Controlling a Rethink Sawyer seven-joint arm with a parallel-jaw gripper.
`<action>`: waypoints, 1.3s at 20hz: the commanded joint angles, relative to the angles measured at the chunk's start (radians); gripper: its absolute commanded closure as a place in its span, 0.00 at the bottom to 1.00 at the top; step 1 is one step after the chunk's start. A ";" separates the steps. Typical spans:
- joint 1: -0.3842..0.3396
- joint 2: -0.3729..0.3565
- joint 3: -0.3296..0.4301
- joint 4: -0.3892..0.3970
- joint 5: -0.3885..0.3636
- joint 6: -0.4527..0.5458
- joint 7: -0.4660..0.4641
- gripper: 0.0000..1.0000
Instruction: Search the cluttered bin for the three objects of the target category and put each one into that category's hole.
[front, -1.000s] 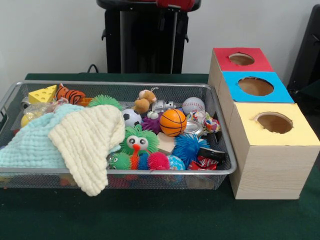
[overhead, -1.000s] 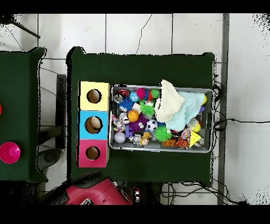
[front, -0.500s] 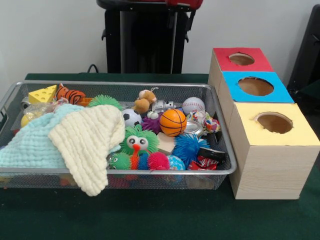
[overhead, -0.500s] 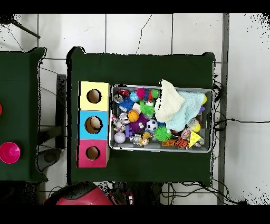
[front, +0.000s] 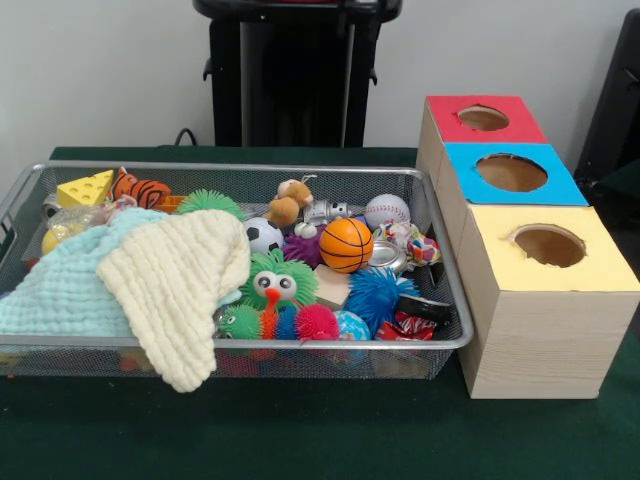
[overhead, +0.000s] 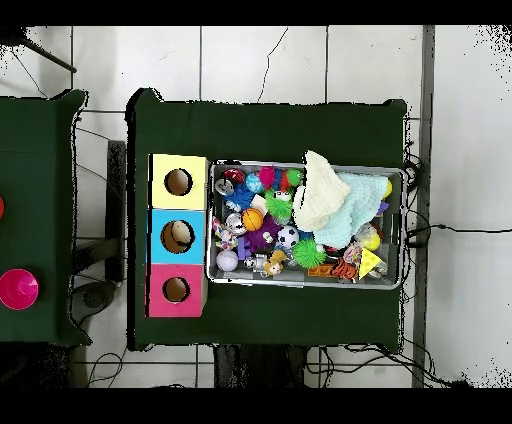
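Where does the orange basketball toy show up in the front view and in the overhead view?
Front view: the orange basketball toy lies in the bin, right of centre, beside the soccer ball.
Overhead view: it lies in the bin's left part, near the boxes.
Shared landmark: the red-topped box, at the row's end nearest the robot.

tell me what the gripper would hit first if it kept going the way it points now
That can't be judged: the gripper shows in neither view, since the arm is drawn back. Only the pedestal shows behind the bin.

Before me the bin (front: 240, 342) lies beside three boxes (front: 540, 300); cloths (front: 150, 275) lie on toys (front: 345, 245) in it.
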 joint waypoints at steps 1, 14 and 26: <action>-0.016 -0.121 0.272 0.124 0.125 0.149 0.168 0.00; -0.149 -0.218 0.395 0.183 0.194 0.300 0.007 0.00; -0.284 -0.171 0.402 -0.061 -0.064 0.357 0.130 0.00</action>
